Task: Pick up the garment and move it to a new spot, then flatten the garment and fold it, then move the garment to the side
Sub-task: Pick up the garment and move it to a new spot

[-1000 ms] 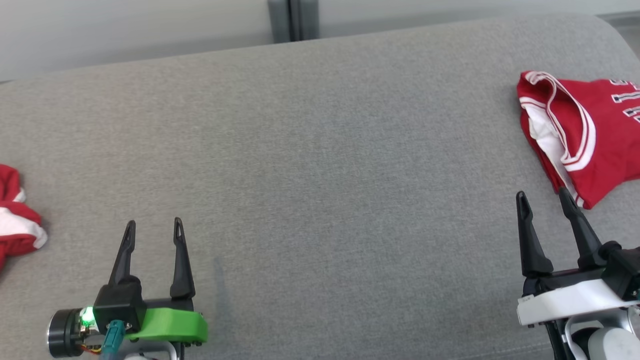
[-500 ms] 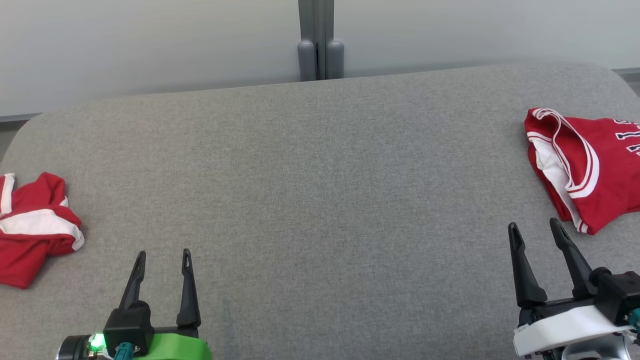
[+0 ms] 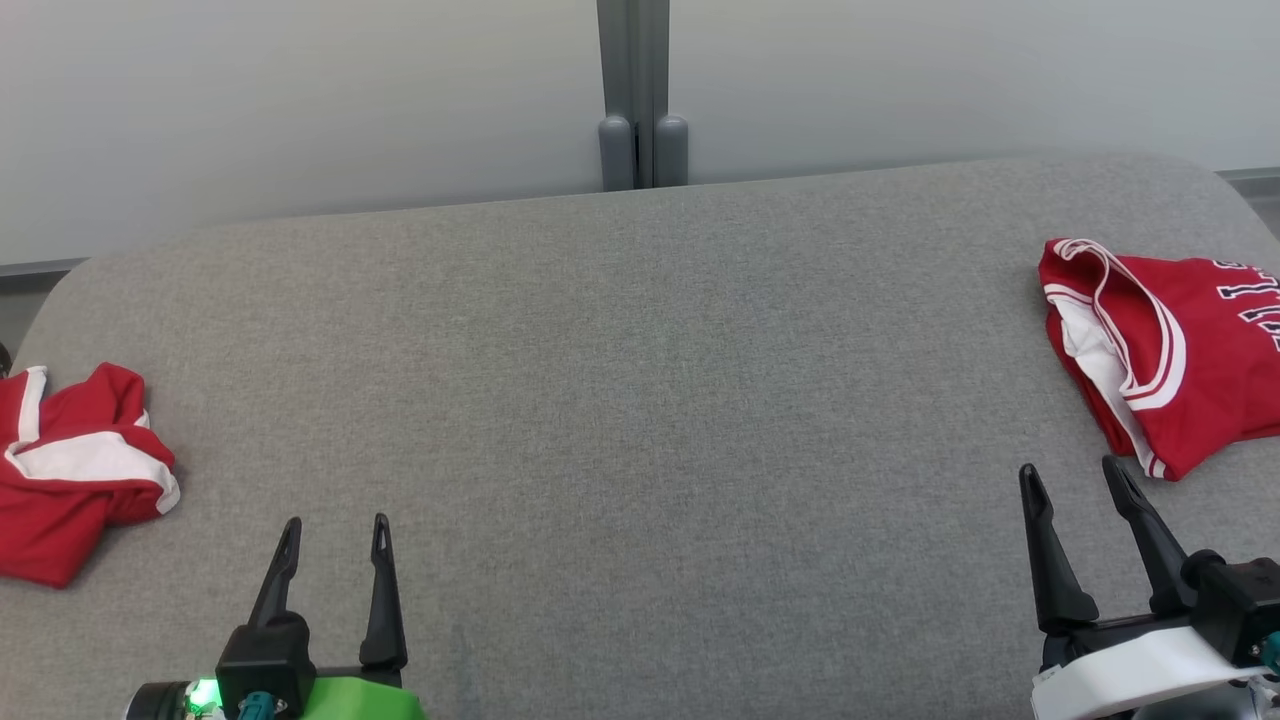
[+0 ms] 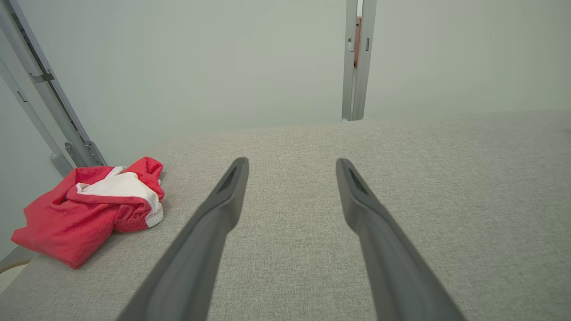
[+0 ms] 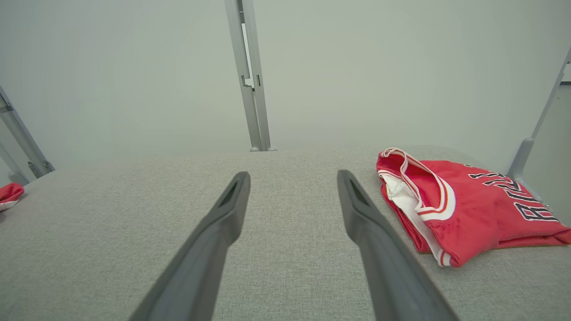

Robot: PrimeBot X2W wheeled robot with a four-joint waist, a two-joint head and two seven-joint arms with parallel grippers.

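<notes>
A crumpled red and white garment lies at the left edge of the grey padded table; the left wrist view has the same garment left of the fingers. A folded red jersey with white trim and dark lettering lies at the right edge, and the jersey sits just right of the right fingers. My left gripper is open and empty, to the right of the crumpled garment. My right gripper is open and empty, just short of the jersey's near corner.
A pale wall stands behind the table with a grey post at its middle. Slanted metal struts rise beyond the table's left end. The table's far corners are rounded.
The head camera has tilted up, so the table, both garments and both grippers sit lower in the picture and more wall shows. Both grippers stay open.
</notes>
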